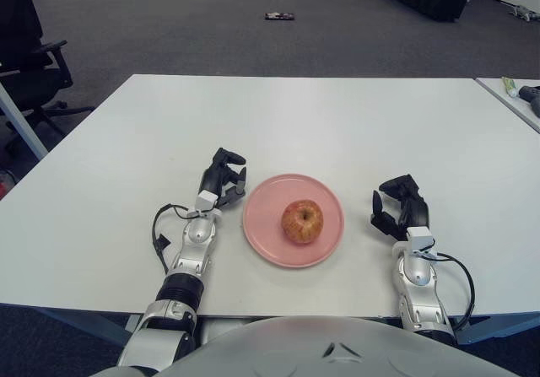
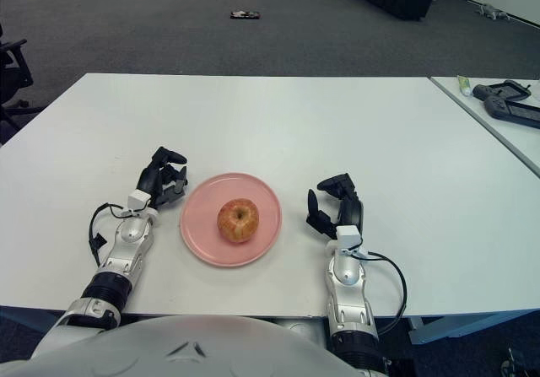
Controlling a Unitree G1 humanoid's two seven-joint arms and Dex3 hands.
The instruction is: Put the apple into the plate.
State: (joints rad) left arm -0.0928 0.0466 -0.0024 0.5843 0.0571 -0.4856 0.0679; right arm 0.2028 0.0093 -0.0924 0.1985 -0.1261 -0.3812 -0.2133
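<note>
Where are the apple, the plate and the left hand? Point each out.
apple [image 1: 302, 221], left eye view, middle of its skin.
plate [image 1: 263, 236], left eye view, bare pink surface left of the apple.
left hand [image 1: 223, 179], left eye view, middle of the hand, beside the plate's left rim.

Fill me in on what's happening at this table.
A humanoid robot's job is to get the apple onto the pink plate, and it already sits there. The left hand is beside the plate's left edge and the right hand is off to its right; neither holds anything.
</note>
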